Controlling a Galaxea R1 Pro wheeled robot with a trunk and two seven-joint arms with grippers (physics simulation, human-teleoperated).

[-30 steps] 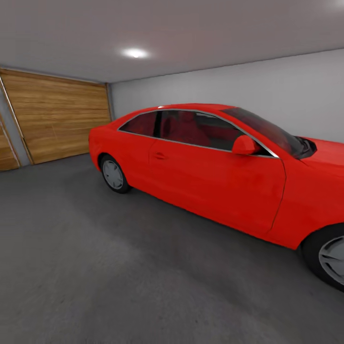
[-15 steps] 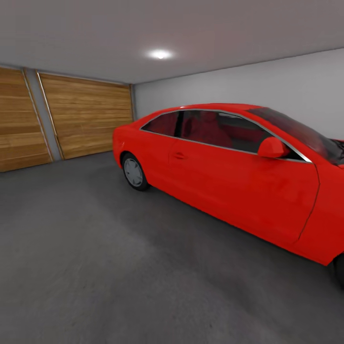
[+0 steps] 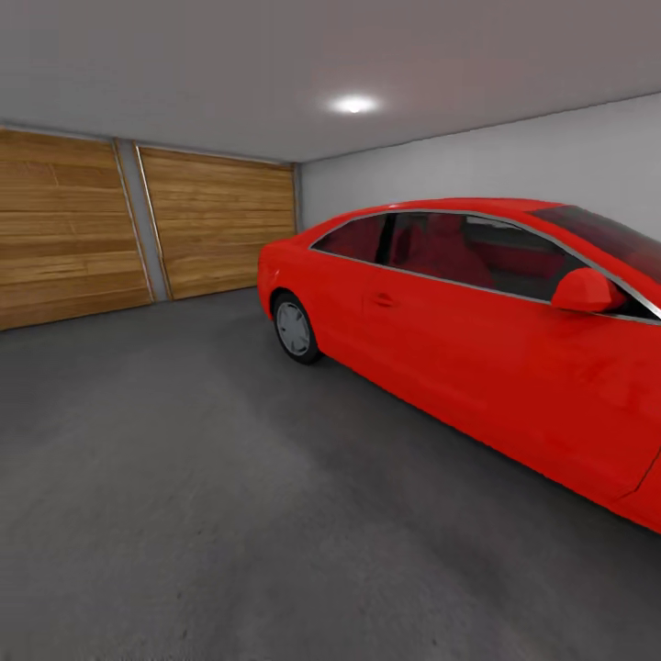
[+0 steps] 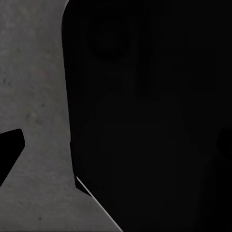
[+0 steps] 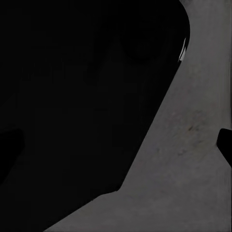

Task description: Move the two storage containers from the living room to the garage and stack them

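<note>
The two storage containers are out of view. I am in the garage, looking over its dark grey concrete floor [image 3: 184, 477] toward a red coupe [image 3: 459, 349]. In the left wrist view my left gripper [image 4: 116, 151] stands open, one black fingertip [image 4: 9, 152] showing over bare concrete, with nothing between the fingers. My right gripper [image 5: 116, 147] is open too, a fingertip [image 5: 225, 145] showing over the floor. A dark part of my own body takes up much of both wrist views.
The red car fills the right side, its rear wheel [image 3: 296, 328] toward me. Two wooden garage doors [image 3: 220, 220] close the far left wall, and a plain white wall [image 3: 514, 156] runs behind the car. Open floor lies left and ahead.
The head view has swung left: the car has slid to the right of the picture and a second wooden door has come into sight. Nothing in the garage itself has moved.
</note>
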